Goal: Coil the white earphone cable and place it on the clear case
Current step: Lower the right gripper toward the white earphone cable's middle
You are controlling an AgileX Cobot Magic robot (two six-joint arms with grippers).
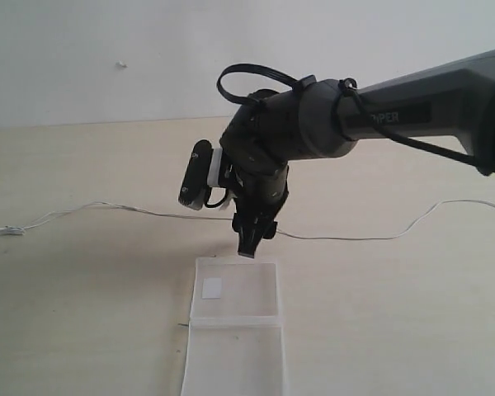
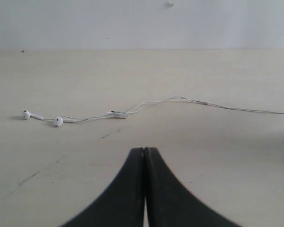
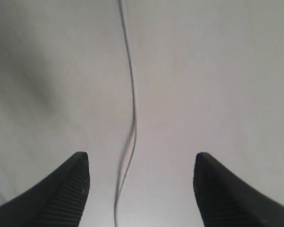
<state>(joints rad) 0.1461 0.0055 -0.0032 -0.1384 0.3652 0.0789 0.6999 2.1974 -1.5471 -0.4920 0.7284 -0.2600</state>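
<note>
The white earphone cable lies stretched across the table from left to right. Its two earbuds and an inline remote rest on the table ahead of my left gripper. That gripper is shut with nothing in it and is not seen in the exterior view. My right gripper points down over the middle of the cable, just behind the clear case. In the right wrist view it is open, and the cable runs below, between its fingers, untouched. The plug is out of view.
The clear case lies open and flat at the table's near edge, with a white sticker on its far half. A pale wall rises behind the table. The right arm stretches in from the right.
</note>
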